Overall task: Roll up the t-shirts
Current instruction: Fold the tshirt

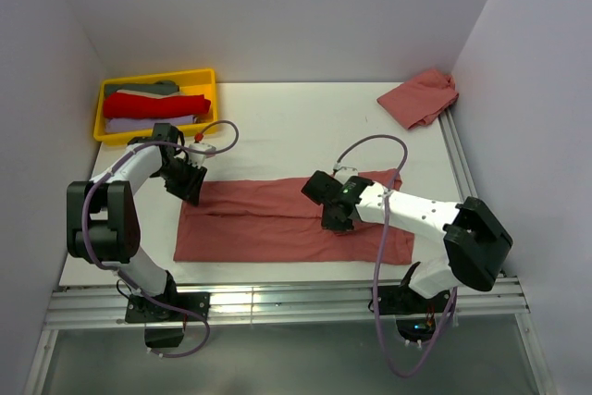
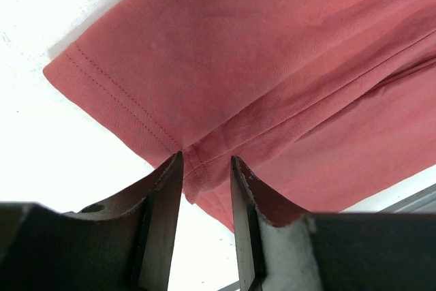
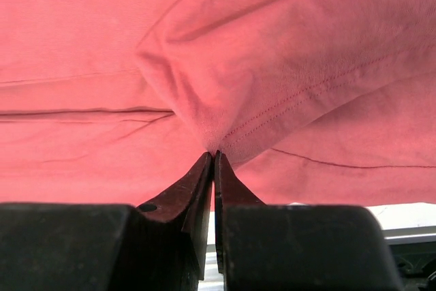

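A salmon-red t-shirt (image 1: 268, 224) lies folded into a long strip across the near part of the table. My left gripper (image 1: 191, 184) stands at its far left corner. In the left wrist view the jaws (image 2: 206, 167) are apart, their tips astride the stitched hem of the shirt (image 2: 272, 52). My right gripper (image 1: 335, 210) is over the strip's right half. In the right wrist view it (image 3: 214, 155) is shut on a puckered fold of the shirt (image 3: 102, 46) next to a stitched edge. A second t-shirt (image 1: 421, 97) lies crumpled at the back right.
A yellow tray (image 1: 157, 74) at the back left holds red and grey folded cloths. White walls close in on the left, the back and the right. A metal rail (image 1: 277, 302) runs along the near edge by the arm bases.
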`<state>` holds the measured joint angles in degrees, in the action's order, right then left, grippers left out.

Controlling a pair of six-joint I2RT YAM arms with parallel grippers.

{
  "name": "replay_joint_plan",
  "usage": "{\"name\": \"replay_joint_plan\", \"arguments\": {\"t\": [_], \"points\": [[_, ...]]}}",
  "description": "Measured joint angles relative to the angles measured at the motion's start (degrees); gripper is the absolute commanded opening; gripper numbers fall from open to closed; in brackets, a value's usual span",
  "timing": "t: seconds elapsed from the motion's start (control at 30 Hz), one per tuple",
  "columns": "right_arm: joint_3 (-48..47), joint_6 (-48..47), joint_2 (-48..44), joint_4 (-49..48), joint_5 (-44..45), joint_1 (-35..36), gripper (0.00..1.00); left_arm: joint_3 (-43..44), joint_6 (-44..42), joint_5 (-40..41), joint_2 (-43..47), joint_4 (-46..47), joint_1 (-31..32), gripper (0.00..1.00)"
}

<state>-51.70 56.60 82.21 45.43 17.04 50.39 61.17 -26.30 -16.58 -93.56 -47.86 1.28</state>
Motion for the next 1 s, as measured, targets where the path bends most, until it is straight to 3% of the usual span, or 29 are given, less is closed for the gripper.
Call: {"name": "replay_joint_plan", "arguments": {"t": [1.0], "points": [[-7.13,-4.2,3.8,2.58,-4.55,1.11,0.11,0.0,-0.59,-0.02,0.0,-0.07,0.0,0.39]]}}
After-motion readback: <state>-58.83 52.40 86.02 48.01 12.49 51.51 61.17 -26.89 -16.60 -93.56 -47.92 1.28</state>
